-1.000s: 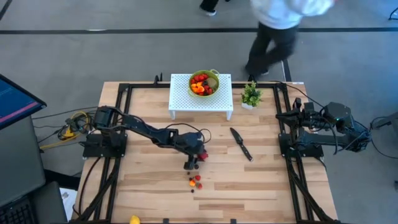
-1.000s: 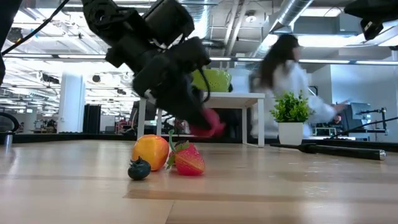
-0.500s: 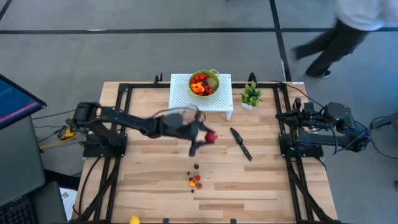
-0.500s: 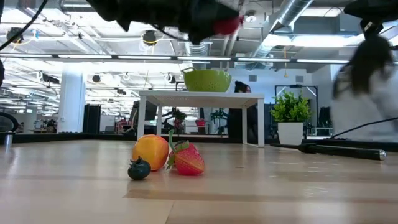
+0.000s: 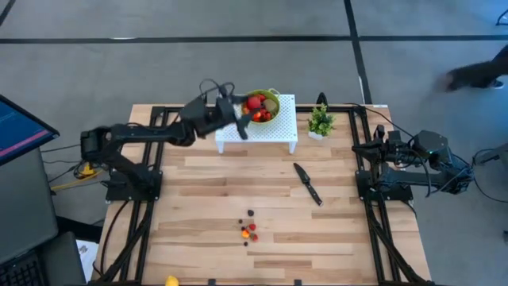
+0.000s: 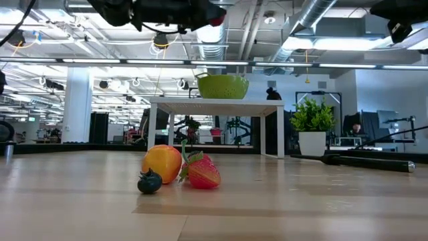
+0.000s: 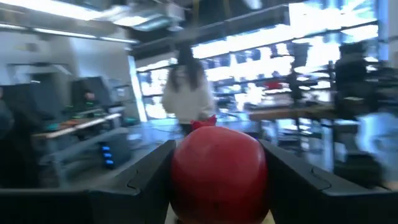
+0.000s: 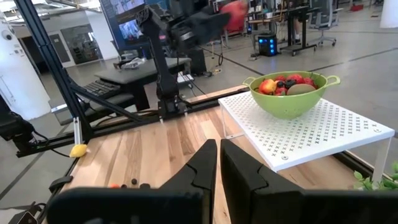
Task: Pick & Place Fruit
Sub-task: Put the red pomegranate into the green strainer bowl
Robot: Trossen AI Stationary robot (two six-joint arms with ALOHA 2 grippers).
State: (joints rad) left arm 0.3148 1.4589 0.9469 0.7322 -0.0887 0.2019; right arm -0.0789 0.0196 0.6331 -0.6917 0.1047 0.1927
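Left gripper point(image 5: 248, 111) up over green bowl point(image 5: 272, 98), squeezing a red fruit point(image 7: 217, 173). Right gripper point(image 8: 219, 163) squeezed tight on nothing, waiting at table's right edge.

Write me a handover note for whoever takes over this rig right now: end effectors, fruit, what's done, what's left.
Left end effector: shut on a red fruit, held over the green bowl on the white stand.
Right end effector: shut, empty, parked at the table's right edge.
Done: several fruits already in the bowl.
Left: drop the red fruit; then the orange, strawberries and dark berries mid-table, plus a yellow piece at the front edge.
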